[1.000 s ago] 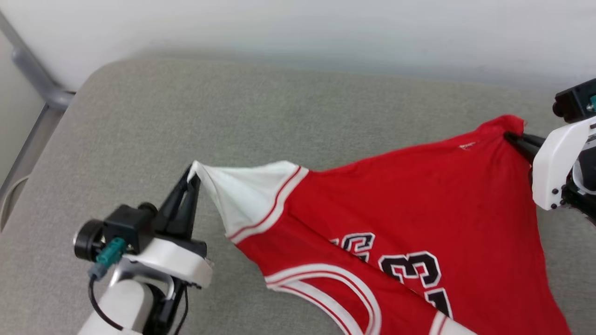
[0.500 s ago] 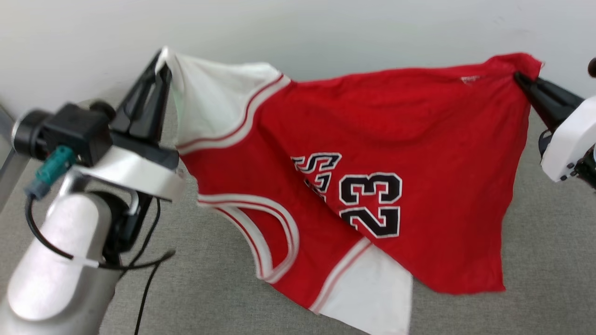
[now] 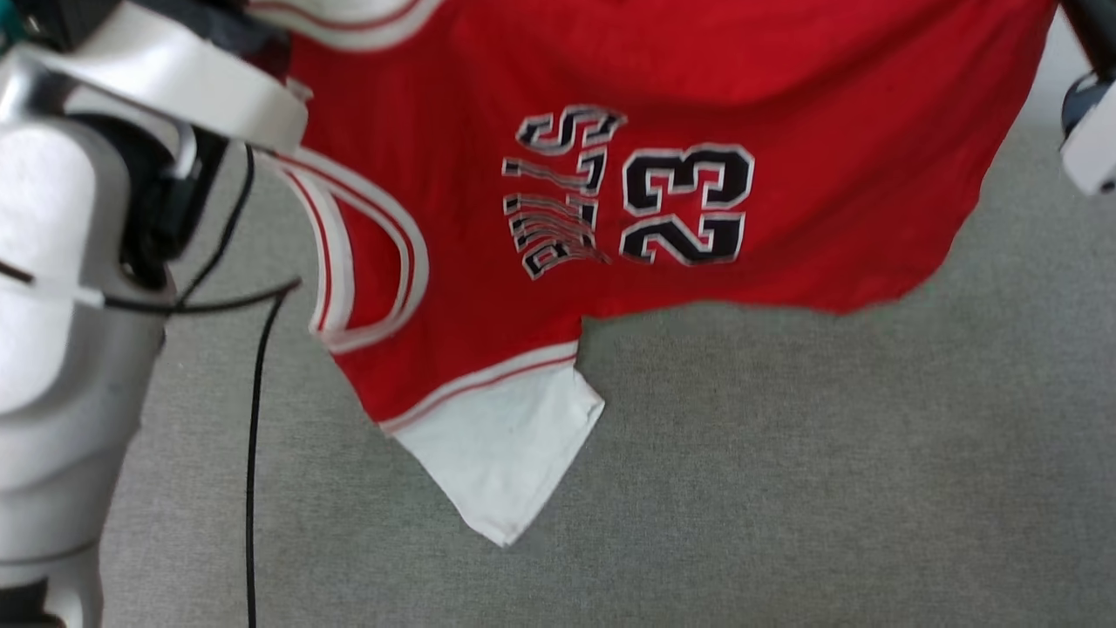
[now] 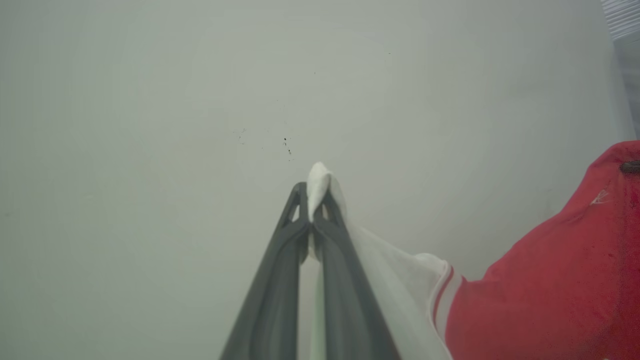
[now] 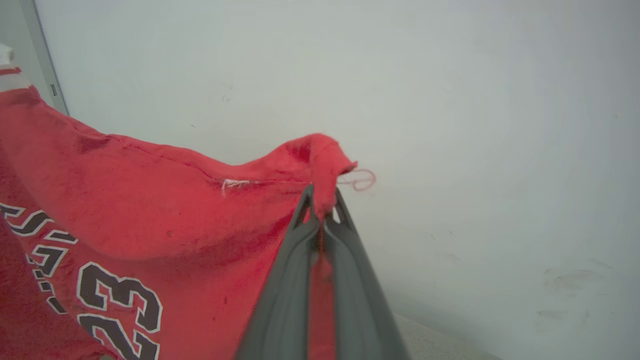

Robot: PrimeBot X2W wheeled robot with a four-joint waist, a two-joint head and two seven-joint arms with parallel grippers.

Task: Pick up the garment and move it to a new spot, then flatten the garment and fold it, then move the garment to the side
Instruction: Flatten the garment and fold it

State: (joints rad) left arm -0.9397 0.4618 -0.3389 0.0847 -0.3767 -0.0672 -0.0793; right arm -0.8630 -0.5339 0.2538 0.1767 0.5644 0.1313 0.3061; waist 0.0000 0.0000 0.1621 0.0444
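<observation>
Soft, even light; motion blur smears the garment (image 3: 828, 131).

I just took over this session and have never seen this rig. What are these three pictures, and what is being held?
This is a two-armed robot. One picture looks down from its head; its pale left forearm shows at the left. The other two look along each arm's dark fingers toward a plain pale wall. The left gripper is shut on a white sleeve tip of the red jersey-style T-shirt with a black 23; the right gripper is shut on a red corner. The shirt hangs spread between them above a grey fabric-covered table top.
</observation>
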